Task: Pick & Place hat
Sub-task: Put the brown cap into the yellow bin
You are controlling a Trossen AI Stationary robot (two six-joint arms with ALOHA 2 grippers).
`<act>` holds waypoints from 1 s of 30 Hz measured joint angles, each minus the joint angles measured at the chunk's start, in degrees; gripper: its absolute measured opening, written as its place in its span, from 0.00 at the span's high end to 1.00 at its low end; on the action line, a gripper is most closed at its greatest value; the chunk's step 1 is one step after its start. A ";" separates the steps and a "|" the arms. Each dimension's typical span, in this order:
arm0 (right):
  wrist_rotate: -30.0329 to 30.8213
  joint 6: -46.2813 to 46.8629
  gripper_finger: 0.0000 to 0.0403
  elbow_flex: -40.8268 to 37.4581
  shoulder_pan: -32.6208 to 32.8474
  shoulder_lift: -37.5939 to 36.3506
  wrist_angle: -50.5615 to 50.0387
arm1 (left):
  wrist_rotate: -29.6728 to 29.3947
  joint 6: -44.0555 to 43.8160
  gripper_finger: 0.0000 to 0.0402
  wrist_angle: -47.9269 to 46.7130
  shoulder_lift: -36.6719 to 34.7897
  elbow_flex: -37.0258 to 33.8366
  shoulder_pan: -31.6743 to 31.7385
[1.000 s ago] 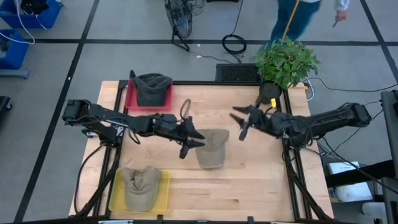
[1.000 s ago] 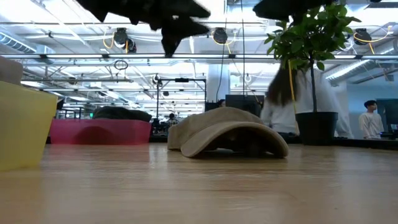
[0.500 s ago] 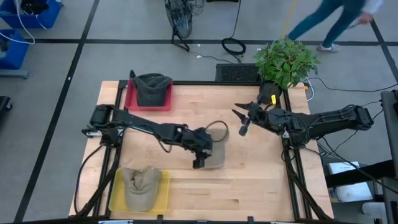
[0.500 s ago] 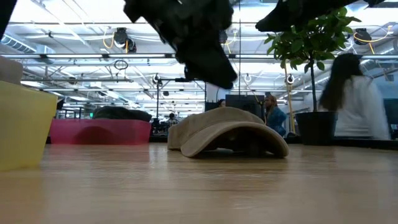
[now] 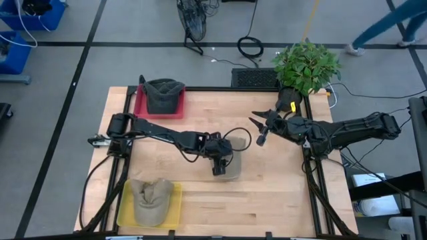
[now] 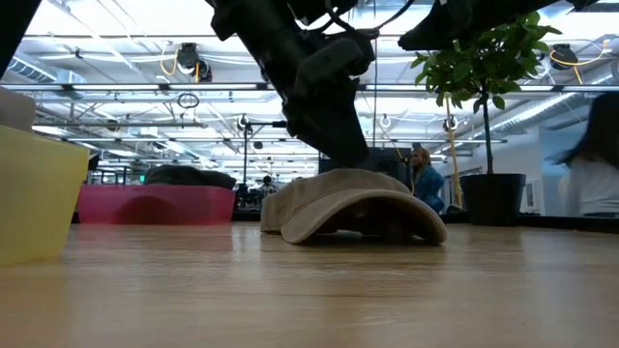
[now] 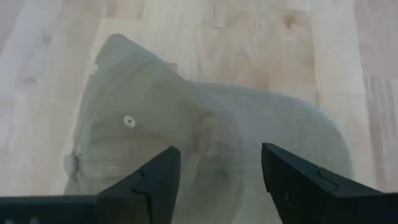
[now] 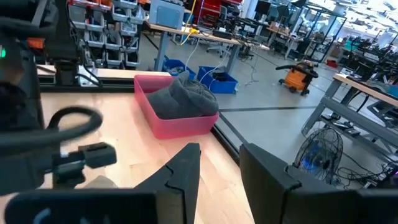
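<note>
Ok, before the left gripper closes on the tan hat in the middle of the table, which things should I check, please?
1. Left gripper open: ok, fingers apart.
2. Left gripper over the tan hat: ok, the hat's crown lies between the fingers.
3. Fingers touching the hat: cannot tell.
4. Hat flat on the table: ok.
5. Right gripper clear of the hat: ok, it is up and off to the side.
6. Yellow tray free: not ok, a hat lies in it.

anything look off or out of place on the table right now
Nothing stands out. The tan hat lies flat mid-table with the left end effector open just above its crown. A dark hat sits in the pink tray and another tan hat in the yellow tray. The right end effector waits near the plant.
</note>
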 joint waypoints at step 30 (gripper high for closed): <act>0.00 -0.83 0.75 0.00 0.02 0.00 -0.97 | -1.87 8.23 0.91 -3.82 1.96 -0.48 1.16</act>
